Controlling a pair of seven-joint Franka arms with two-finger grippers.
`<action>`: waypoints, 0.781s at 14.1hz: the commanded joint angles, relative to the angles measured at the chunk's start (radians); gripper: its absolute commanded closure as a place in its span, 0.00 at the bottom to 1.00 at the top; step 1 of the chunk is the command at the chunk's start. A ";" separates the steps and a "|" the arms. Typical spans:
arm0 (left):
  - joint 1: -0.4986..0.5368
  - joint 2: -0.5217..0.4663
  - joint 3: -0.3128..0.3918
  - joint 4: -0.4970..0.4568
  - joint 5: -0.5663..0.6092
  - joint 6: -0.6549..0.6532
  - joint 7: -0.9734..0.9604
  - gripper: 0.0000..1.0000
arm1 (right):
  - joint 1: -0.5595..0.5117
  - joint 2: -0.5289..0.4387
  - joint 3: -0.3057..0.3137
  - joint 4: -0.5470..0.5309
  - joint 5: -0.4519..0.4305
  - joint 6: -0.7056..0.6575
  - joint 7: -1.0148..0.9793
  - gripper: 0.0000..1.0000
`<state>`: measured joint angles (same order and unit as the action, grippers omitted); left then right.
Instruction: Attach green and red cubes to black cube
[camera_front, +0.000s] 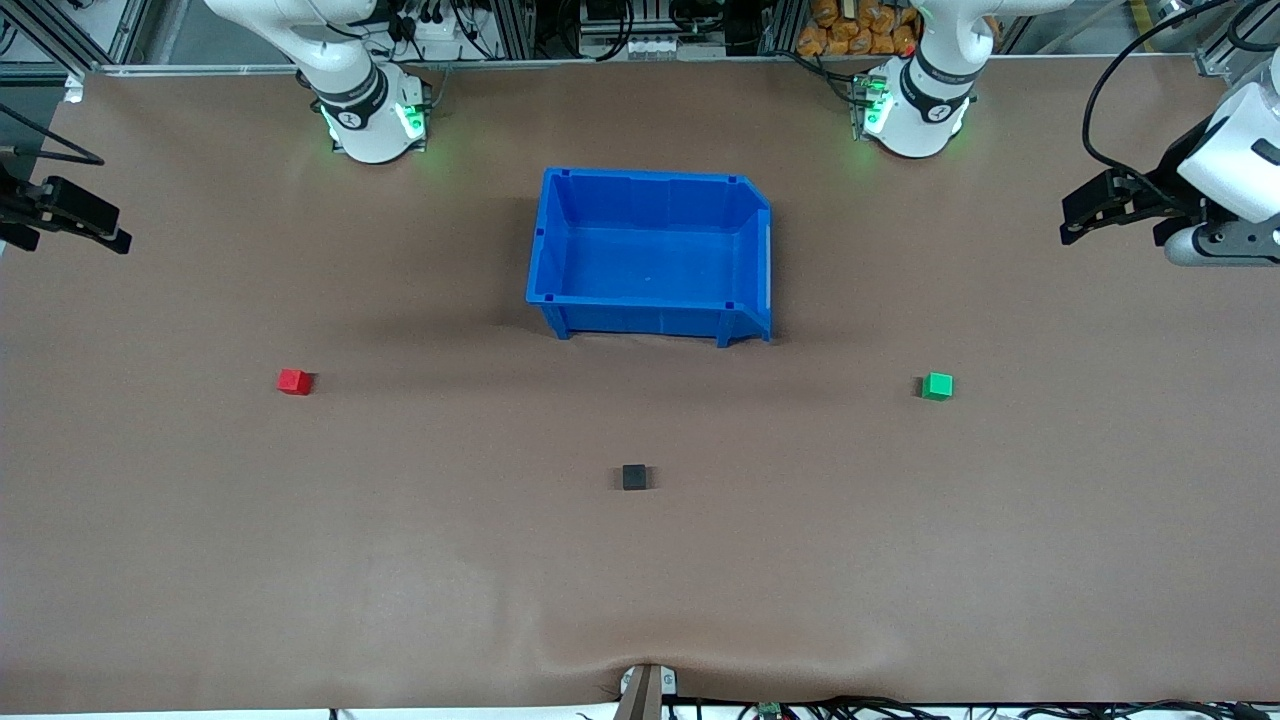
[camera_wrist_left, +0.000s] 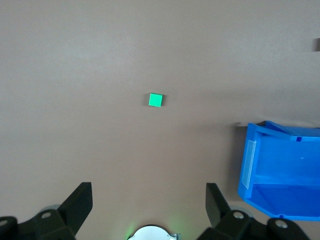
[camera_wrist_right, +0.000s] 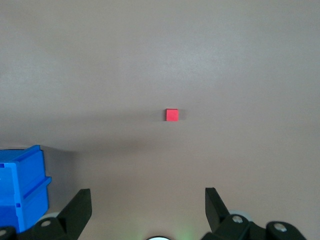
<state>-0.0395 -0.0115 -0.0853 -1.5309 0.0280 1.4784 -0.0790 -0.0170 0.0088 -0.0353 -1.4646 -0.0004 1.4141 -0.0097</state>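
The black cube (camera_front: 634, 477) lies mid-table, nearer to the front camera than the blue bin, and just shows at the edge of the left wrist view (camera_wrist_left: 317, 45). The green cube (camera_front: 937, 386) (camera_wrist_left: 155, 100) sits toward the left arm's end of the table. The red cube (camera_front: 294, 381) (camera_wrist_right: 171, 115) sits toward the right arm's end. My left gripper (camera_front: 1068, 223) (camera_wrist_left: 148, 189) hangs open and empty above the table's left-arm end, well apart from the green cube. My right gripper (camera_front: 122, 230) (camera_wrist_right: 147, 193) hangs open and empty above the right-arm end, apart from the red cube.
A blue bin (camera_front: 545, 250) (camera_wrist_left: 247, 165) (camera_wrist_right: 35, 175), with nothing in it, stands mid-table between the two arm bases and the black cube. The brown mat is bare around all three cubes. A small clamp (camera_front: 647, 690) sits at the table's front edge.
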 joint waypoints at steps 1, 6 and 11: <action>-0.002 0.027 0.001 0.009 -0.011 -0.010 -0.013 0.00 | -0.020 -0.007 0.011 -0.006 0.020 -0.004 -0.013 0.00; -0.002 0.111 0.001 -0.006 0.003 -0.001 -0.041 0.00 | -0.021 -0.004 0.011 -0.006 0.022 -0.004 -0.012 0.00; 0.003 0.127 -0.016 -0.182 0.000 0.153 -0.042 0.00 | -0.024 0.000 0.011 -0.006 0.020 -0.006 -0.012 0.00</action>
<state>-0.0384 0.1521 -0.0860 -1.6009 0.0275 1.5385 -0.1047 -0.0171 0.0107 -0.0365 -1.4670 0.0002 1.4124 -0.0097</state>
